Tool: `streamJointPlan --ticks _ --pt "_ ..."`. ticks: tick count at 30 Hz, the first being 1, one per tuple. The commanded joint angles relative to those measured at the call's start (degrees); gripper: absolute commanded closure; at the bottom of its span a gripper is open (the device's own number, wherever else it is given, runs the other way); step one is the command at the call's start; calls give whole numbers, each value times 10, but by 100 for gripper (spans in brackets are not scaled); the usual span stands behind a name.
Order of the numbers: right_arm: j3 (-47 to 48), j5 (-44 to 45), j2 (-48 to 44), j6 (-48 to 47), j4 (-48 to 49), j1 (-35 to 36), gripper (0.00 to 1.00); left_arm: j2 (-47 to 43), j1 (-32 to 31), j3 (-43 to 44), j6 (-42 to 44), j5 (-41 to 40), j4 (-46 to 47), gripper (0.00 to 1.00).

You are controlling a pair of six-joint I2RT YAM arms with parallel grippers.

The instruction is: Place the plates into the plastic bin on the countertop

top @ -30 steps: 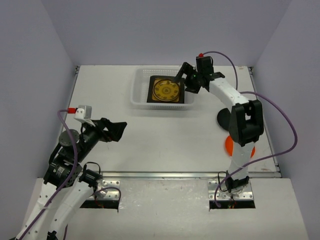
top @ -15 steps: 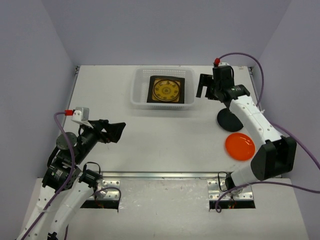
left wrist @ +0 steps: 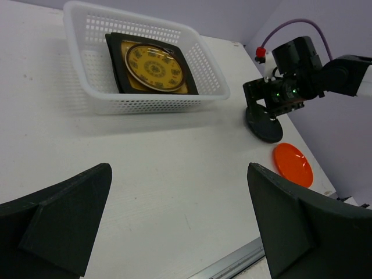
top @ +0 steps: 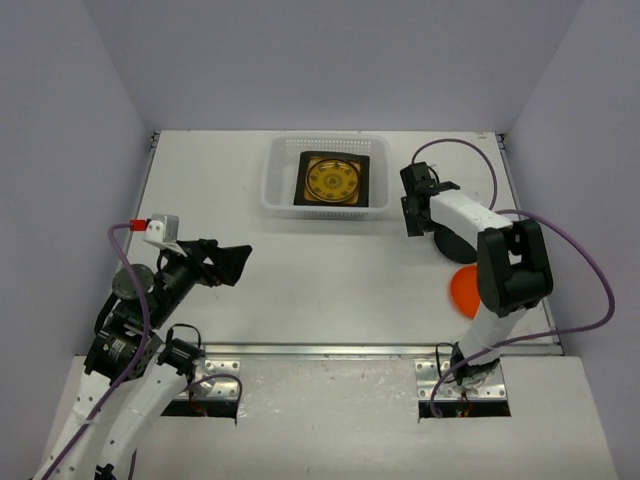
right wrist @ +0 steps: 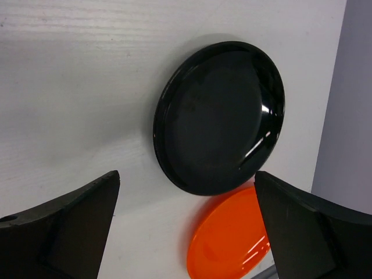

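White-shelled arm (top: 458,209) folded low holds the right tool (right wrist: 186,180) spread empty over the black plate (right wrist: 221,116); left tool (left wrist: 179,174) gapes too.

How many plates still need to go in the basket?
Done: a square dark plate with a yellow patterned plate on it lies in the plastic bin. In hand: nothing yet; the right tool hangs open over the black plate. Left: that black plate and the orange plate beside it, both on the countertop.

Left end effector (top: 228,262) open, aimed forward; right end effector (top: 412,208) open, aimed downward
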Motion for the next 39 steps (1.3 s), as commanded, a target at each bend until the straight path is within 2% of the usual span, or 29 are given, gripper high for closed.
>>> streamJointPlan --ticks 1,5,11,15,18,19,22,25,26,34,39 --pt "6 48 62 -32 66 -4 1 2 0 0 2 6 21 0" --pt "18 39 105 -33 90 -17 4 1 0 0 3 8 22 0" --pt "27 29 138 -22 99 -26 24 1 -1 0 3 9 22 0" --pt "15 1 140 -15 106 -43 45 0 -1 0 4 10 22 0" --pt "7 -2 144 -14 110 -48 48 1 -1 0 4 11 22 0" --pt "4 -5 147 -14 111 -49 53 2 -1 0 4 11 22 0" --pt "-3 -15 152 -13 111 -52 77 2 -1 0 4 11 23 0" --pt "-9 -25 147 -9 110 -51 96 0 -1 0 3 10 22 0" --pt "-12 -29 140 -8 109 -51 100 0 -1 0 3 10 22 0" --pt "-44 -42 27 -22 96 -44 100 0 -1 -1 2 7 22 0" --pt "-56 3 -63 -58 93 -14 100 -2 -1 -1 2 6 23 0"
